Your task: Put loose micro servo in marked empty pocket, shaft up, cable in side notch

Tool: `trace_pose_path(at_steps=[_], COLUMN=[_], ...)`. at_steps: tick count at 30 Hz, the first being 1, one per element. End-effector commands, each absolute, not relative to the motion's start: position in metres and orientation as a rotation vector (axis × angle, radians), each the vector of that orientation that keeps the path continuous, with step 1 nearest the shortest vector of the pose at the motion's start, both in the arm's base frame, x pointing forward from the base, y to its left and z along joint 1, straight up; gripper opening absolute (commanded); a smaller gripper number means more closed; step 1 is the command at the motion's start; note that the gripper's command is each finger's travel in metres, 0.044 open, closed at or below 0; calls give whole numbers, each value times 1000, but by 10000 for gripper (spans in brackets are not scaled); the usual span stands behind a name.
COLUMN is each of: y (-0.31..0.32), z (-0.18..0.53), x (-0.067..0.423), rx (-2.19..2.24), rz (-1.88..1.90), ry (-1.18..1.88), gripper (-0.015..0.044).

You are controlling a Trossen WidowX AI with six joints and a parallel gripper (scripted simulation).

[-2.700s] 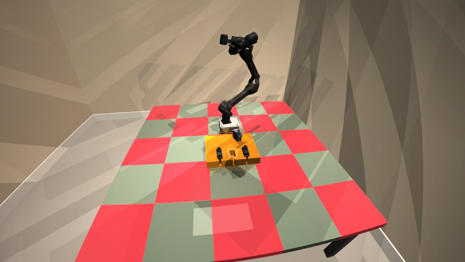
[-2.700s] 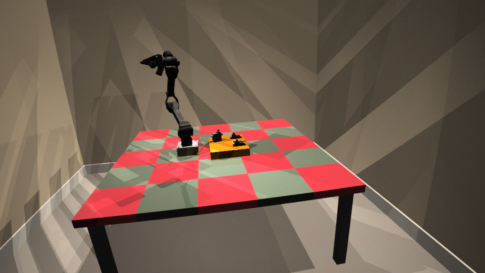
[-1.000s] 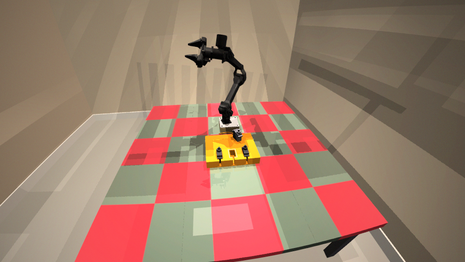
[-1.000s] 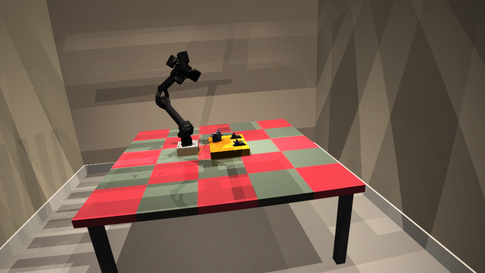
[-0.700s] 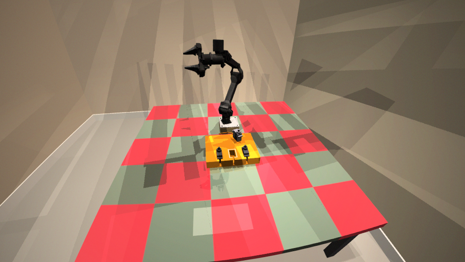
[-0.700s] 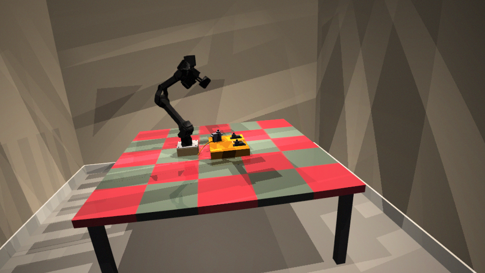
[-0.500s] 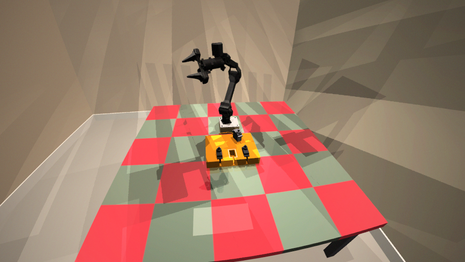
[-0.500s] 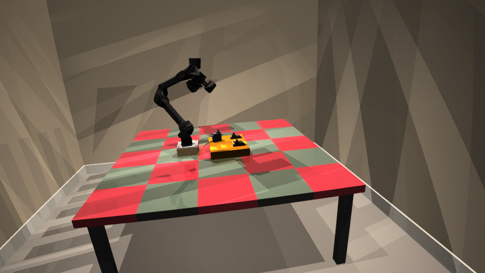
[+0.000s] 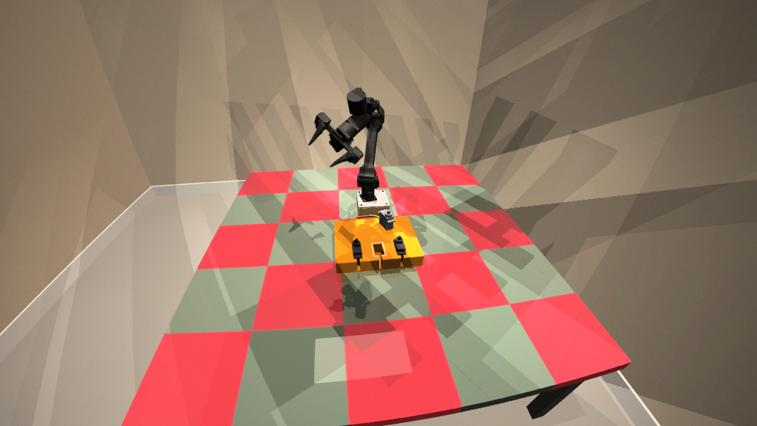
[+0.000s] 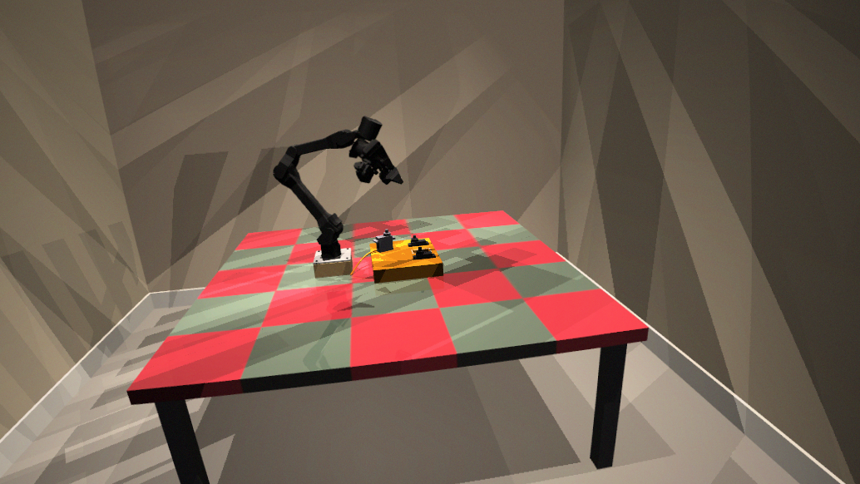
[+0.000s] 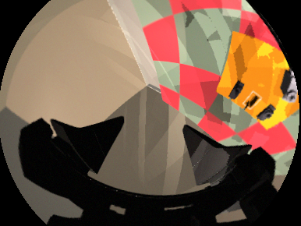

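checkered table (image 9: 222, 338) fills the scene, red and grey-green squares. arm base (image 9: 382, 206) sits at the far middle, and your arm folds up high above it. gripper (image 9: 334, 141) hangs in the air well above the deck, jaws spread wide apart, nothing between them.

orange deck (image 9: 349, 233) lies just in front of the base. loose micro servo (image 9: 386, 219) stands on the deck's back edge on the base side, upright as far as i can tell, its thin cable (image 10: 359, 262) arcing off toward the base. not picked yet, so you're at the approach step.

pockets along the deck's front: left seated servo (image 9: 356, 248) in its pocket, right seated servo (image 9: 398, 245) in its pocket, and between them the marked empty pocket (image 9: 377, 249) with a pale outline, nothing in it. side notch too small to make out.

risks from here, my guess:
- servo is small and close to the base, so coming down off-centre could tip it or shove it off the deck edge.
- the cable may snag or drag and twist the body during the carry, leaving it out of the notch.
- the pocket is tight between two seated servos, so wide jaws could clip a neighbour on the way in.
- a tilted grasp could leave one ear riding up, not flat.
- wrist view shows the deck (image 11: 256, 84) far off to the side, so you're not lined up yet.
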State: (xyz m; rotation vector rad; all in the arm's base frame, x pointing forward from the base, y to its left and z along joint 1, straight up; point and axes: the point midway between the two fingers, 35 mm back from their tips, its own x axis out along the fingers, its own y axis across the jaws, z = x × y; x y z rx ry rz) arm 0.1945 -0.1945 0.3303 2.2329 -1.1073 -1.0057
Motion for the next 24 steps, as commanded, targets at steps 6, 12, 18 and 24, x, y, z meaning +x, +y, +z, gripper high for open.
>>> trace_pose_path(at_steps=[6,12,18,24], y=[-149,-113,-76,-41], z=[262,222,187,156], x=[230,239,237,225], rx=[2360,2396,2388,2334], rz=[-1231,-1395,-1578,-1776], ry=[-726,-493,-274,-77], gripper=[440,440,440,440])
